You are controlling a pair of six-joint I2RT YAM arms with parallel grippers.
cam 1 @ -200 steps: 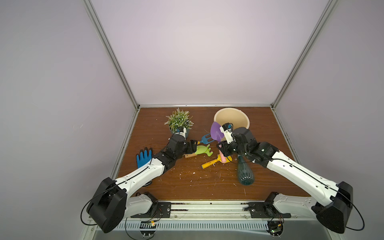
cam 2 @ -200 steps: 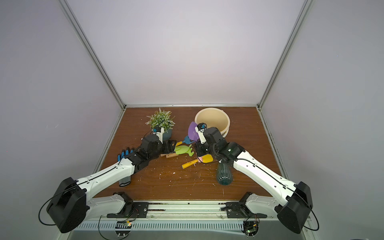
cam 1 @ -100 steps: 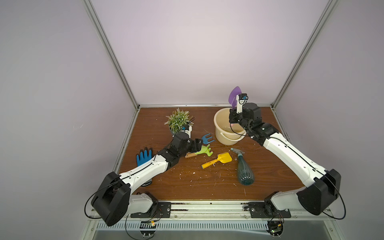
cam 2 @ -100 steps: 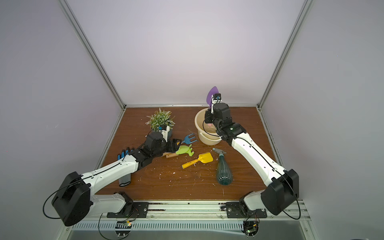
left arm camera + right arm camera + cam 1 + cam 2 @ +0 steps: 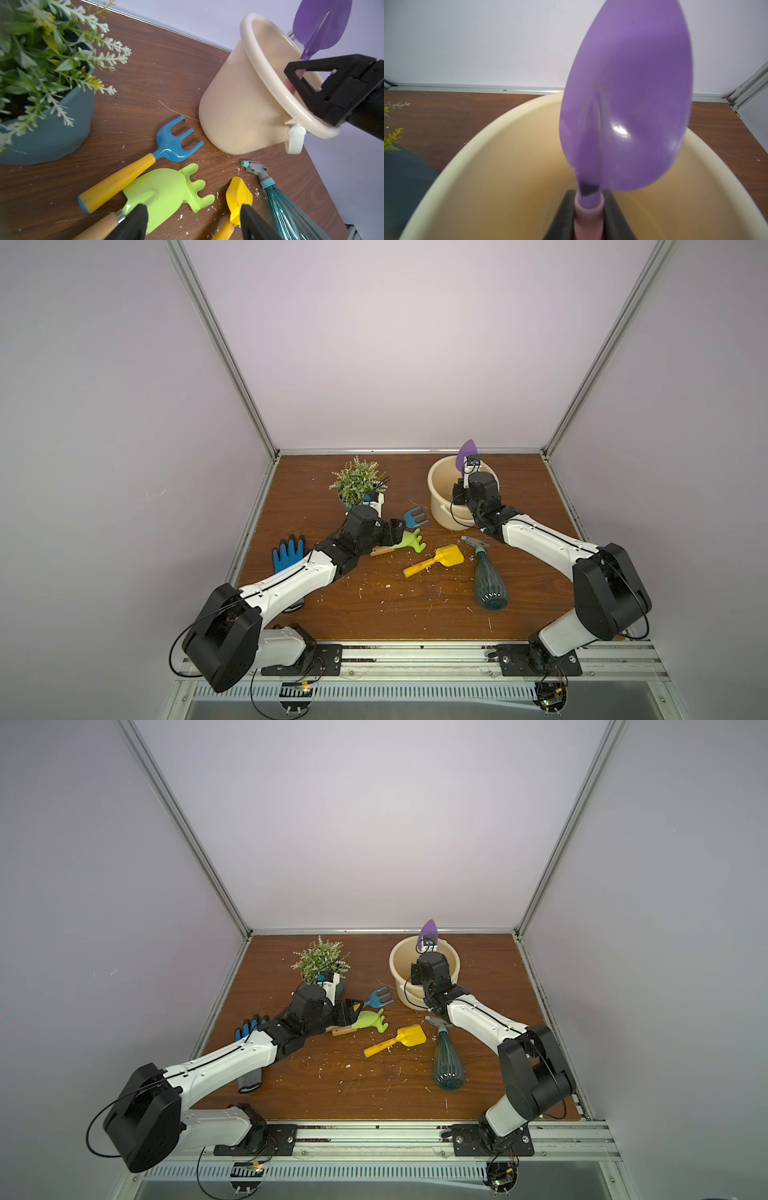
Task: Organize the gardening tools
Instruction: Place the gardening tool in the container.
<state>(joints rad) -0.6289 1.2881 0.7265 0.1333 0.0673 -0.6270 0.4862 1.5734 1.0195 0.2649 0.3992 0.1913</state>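
Presently right gripper (image 5: 588,218) clamps purple trowel (image 5: 625,104) handle-down, likely to stand it in bucket (image 5: 488,166); left gripper (image 5: 193,220) gapes over lime trowel (image 5: 162,193).

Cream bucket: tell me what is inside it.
The purple trowel reaches handle-first into the cream bucket, gripped by the right end effector, blade above the rim. The rest of the bucket is empty.

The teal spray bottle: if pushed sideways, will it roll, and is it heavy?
The spray bottle lies on its round side, so it would probably roll, in a curve since it tapers. It looks see-through and empty, so likely light.
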